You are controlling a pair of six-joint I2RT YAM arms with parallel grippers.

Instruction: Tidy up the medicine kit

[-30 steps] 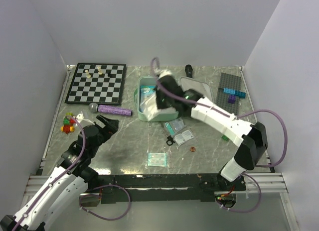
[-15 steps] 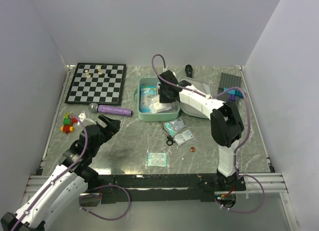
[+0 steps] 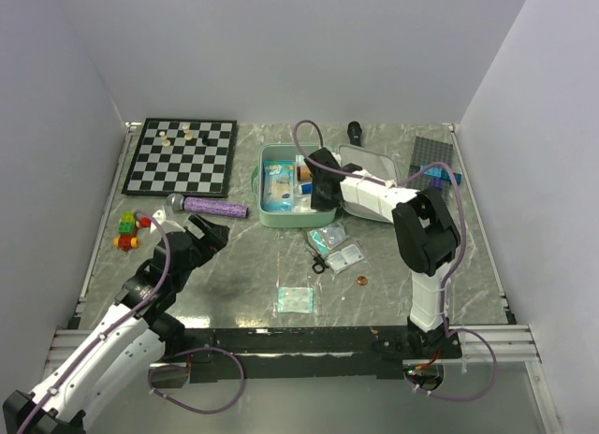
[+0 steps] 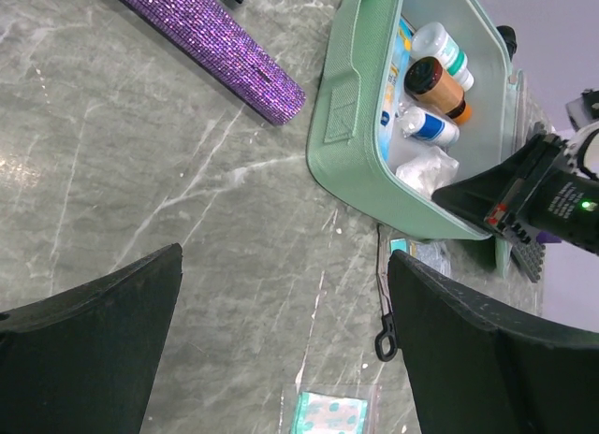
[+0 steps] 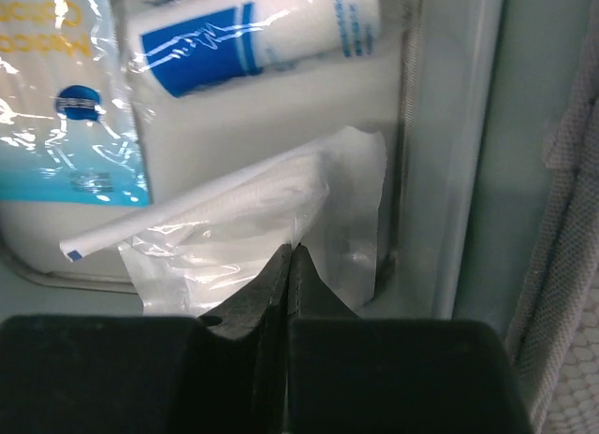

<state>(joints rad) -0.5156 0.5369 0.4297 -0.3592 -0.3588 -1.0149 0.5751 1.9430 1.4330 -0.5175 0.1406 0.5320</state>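
**A:** Which step is this?

**B:** Packing, I'd judge. At the overhead view's lower left, the left gripper (image 3: 204, 236) hovers spread wide, holding nothing.

**A:** And the kit?

**B:** The medicine kit (image 3: 295, 220) lies open at upper centre. It has a mint-green shell and pale lining, with bottles (image 4: 435, 83) inside. The right gripper (image 5: 290, 266) is down in it, clenched, with its tips against a clear wrapper (image 5: 281, 200). I cannot tell whether film is pinched.

**A:** Next?

**B:** Probably lifting clear, then fetching the loose sachets (image 3: 333, 238) just below.
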